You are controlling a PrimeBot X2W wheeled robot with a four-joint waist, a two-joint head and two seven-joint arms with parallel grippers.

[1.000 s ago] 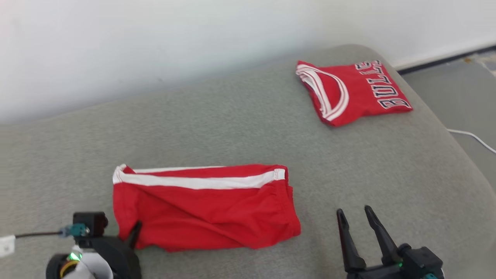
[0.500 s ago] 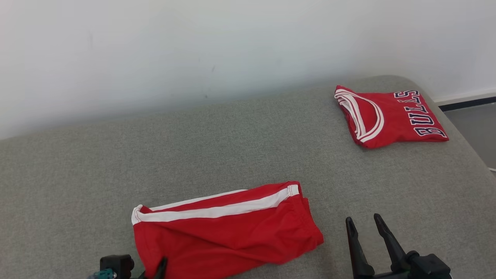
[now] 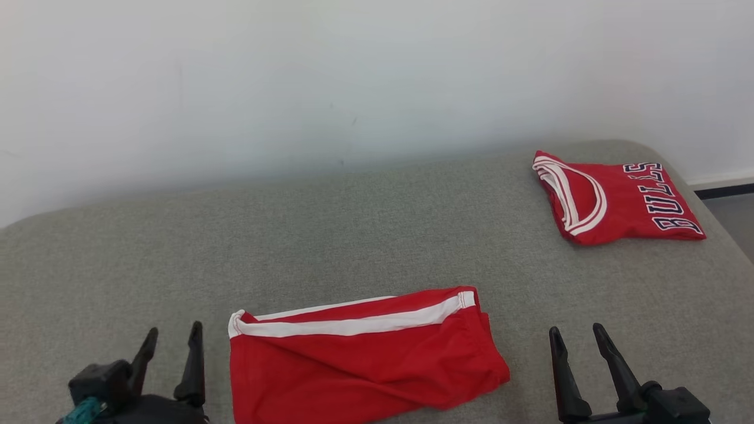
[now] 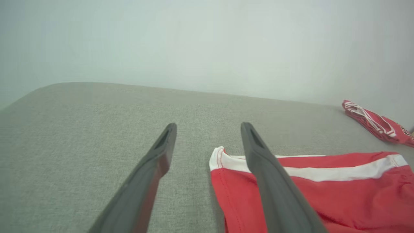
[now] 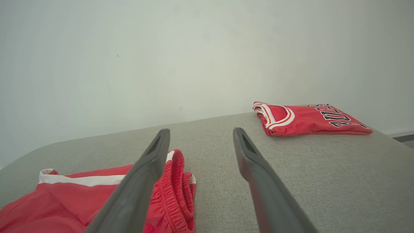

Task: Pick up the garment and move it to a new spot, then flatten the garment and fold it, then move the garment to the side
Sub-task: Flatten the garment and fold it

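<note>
Two matching grippers, the left gripper (image 3: 175, 327) and the right gripper (image 3: 576, 328). Each has two long, slim, matte dark-grey fingers (image 4: 155, 171) tapering to blunt tips, with a shallow groove near each tip. Blocky black bases (image 3: 671, 403). A small teal part (image 3: 88, 407), perhaps a plug, sits on the left one.

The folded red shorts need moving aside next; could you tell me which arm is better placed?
Probably right: the right end effector, open, sits beside the shorts' waistband end, on the jersey's side. The left end effector, also open, is farther from the jersey.
</note>
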